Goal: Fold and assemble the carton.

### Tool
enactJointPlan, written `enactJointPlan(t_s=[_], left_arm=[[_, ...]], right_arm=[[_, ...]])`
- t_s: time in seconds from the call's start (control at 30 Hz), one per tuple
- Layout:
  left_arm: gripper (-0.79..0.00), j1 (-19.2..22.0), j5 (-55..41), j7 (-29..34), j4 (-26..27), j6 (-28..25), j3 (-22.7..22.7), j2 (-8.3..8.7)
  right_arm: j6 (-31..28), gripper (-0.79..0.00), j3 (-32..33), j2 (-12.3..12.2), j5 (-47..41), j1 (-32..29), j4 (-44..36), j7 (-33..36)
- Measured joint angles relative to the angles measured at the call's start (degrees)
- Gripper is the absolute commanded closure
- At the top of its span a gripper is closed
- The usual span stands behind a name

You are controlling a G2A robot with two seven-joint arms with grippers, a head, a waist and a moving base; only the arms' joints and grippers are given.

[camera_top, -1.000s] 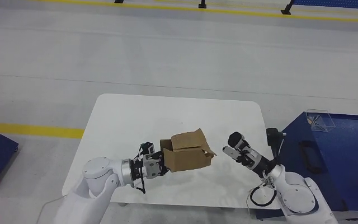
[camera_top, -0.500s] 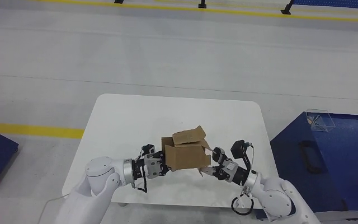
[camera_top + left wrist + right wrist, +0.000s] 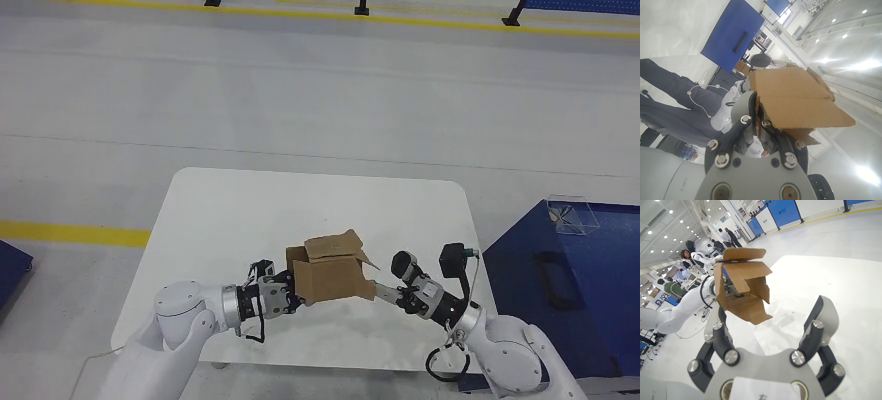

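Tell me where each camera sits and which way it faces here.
Top view: above the arms, looking down at the white table; both arms show, either side of the carton.
Left wrist view: on the left arm's wrist, looking along the left gripper, shut on a carton wall.
Right wrist view: on the right wrist, facing the carton's open end past the open right gripper.
Shared: both wrist views show the carton, from opposite sides.

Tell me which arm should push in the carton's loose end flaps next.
Right. The left gripper is shut on one wall of the brown cardboard carton, so it is busy steadying it. The right gripper is open and empty, right at the loose flaps on the opposite end.
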State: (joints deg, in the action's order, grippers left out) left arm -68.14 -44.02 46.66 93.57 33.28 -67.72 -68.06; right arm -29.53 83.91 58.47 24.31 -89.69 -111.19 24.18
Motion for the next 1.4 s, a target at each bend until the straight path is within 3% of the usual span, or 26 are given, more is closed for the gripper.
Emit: enactJointPlan(t_s=[0.27,0.53,1.0,1.3,1.4], left_arm=[[0.0,0.0,-0.3,-0.4,0.5,-1.4,0.9,0.09],[0.0,-0.8,-0.3,1.6,1.4,-3.7,0.7,0.47],[0.0,-2.2,3.7,7.1,5.1,-8.8,2.0,1.28],[0.0,-2.1,2.5,5.6,4.1,-7.9,1.7,1.52],[0.0,-2.0,2.8,4.9,3.8,-7.9,2.0,1.56]], right_arm=[[1.4,-0.785,-2.5,0.3,2.0,1.1,-0.5,-0.2],[3.6,-0.785,0.5,0.0,0.4,2.4,3.2,1.7],[7.5,-0.785,-6.1,1.0,5.9,7.0,6.4,-0.8],[7.0,-0.785,2.0,0.5,-1.3,3.4,1.6,-3.4],[5.1,-0.785,3.2,0.4,-5.0,1.2,-1.2,-1.4]])
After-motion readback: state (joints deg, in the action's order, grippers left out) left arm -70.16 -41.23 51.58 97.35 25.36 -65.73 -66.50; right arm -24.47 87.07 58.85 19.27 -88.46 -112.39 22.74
